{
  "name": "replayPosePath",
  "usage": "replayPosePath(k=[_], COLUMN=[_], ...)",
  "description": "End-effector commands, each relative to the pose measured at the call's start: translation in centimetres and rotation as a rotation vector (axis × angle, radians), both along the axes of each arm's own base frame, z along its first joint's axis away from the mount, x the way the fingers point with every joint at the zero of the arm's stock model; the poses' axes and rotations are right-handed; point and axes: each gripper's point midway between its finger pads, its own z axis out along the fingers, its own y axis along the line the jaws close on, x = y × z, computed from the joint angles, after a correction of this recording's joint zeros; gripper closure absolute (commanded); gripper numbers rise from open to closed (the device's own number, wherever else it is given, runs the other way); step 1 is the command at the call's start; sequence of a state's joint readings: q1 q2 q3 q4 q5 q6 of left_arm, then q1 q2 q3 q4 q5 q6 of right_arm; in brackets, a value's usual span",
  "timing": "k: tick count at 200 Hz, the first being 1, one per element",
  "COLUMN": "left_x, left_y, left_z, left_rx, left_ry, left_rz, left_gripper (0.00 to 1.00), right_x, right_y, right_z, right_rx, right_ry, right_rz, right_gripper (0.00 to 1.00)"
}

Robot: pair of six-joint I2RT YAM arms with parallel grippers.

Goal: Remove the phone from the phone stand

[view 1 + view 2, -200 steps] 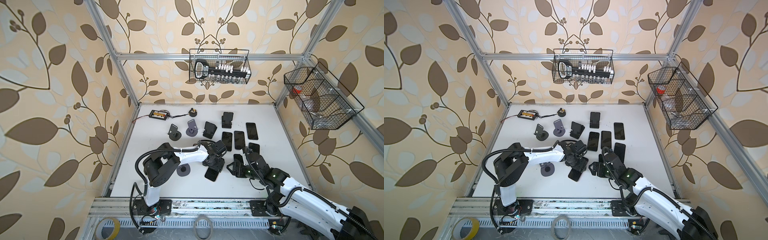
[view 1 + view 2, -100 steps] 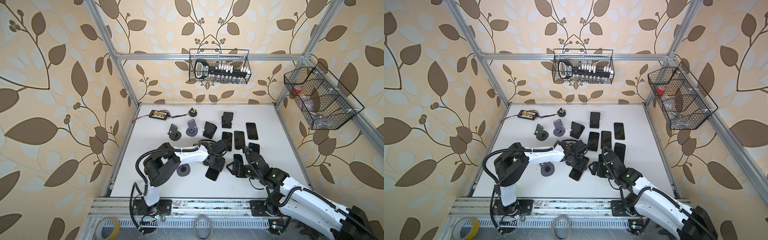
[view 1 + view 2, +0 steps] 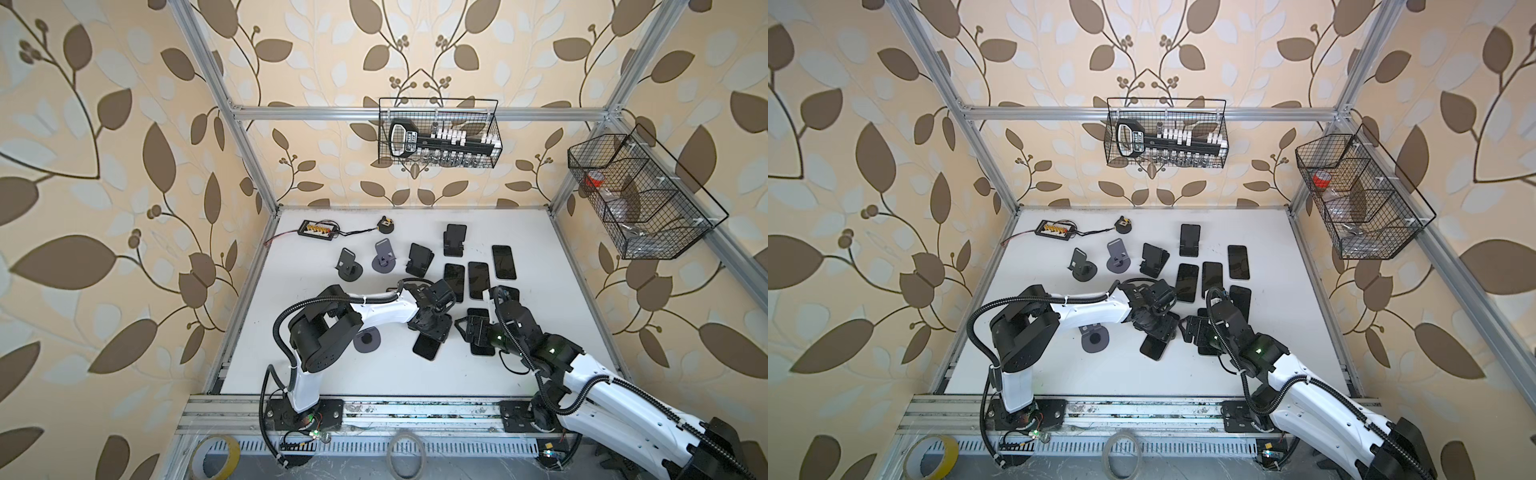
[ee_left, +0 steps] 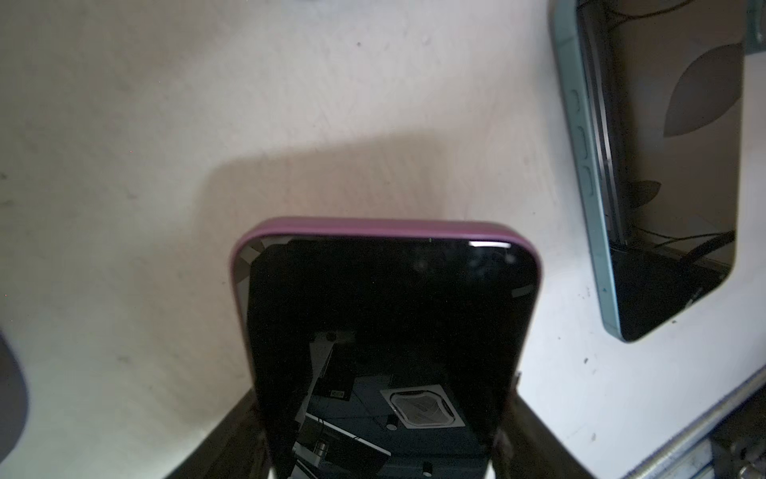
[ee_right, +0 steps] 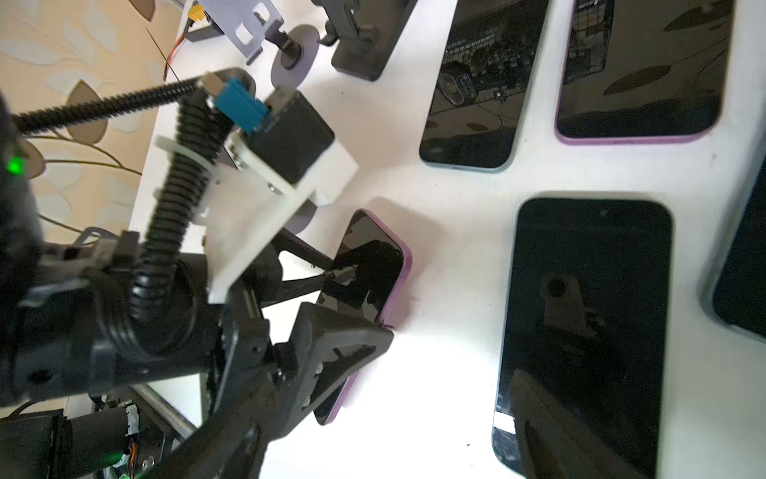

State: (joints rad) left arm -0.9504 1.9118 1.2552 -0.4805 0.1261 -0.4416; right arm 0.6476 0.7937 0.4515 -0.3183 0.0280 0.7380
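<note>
White table, several phones lying flat. Left gripper clamps the long edges of the purple-cased phone, low at the table, near a grey round-base phone stand. Right gripper spread open over a black phone.

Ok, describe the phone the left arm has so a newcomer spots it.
On the white table, find the left gripper near the front middle. The phone between its jaws has a purple case and lies askew; the phones behind lie straight, side by side.
</note>
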Motion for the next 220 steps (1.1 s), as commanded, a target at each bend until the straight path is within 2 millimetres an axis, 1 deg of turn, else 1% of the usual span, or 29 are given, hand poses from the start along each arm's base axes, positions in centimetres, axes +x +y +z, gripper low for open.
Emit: replayPosePath(k=[1, 53, 107, 161, 188, 220], left_x=[-0.5, -0.4, -0.6, -0.5, -0.5, -0.8], left_y=[0.5, 0.5, 0.3, 0.5, 0.7, 1.0], left_z=[-1.2, -1.2, -1.2, -1.2, -1.5, -2.1], left_rx=[0.035, 0.027, 0.022, 0.024, 0.04, 0.048], left_ry=[0.011, -0.002, 0.01, 0.001, 0.009, 0.018], left_rz=[0.004, 0.001, -0.005, 0.002, 0.001, 0.006], left_gripper=[1.0, 1.0, 1.0, 1.0, 1.0, 1.0], right_x=[0.7, 1.1, 0.8, 0.9, 1.0, 0.9], right_y=[-0.6, -0.1, -0.1, -0.1, 0.0, 0.0], right_z=[0.9, 0.8, 0.1, 0.4, 0.5, 0.1], right_rx=[-0.025, -0.013, -0.002, 0.005, 0.011, 0.008], right_ry=[-0.042, -0.032, -0.012, -0.022, -0.024, -0.012], right_rz=[-0.026, -0.028, -0.033, -0.037, -0.038, -0.039], right_gripper=[0.11, 0.11, 0.11, 0.11, 0.11, 0.11])
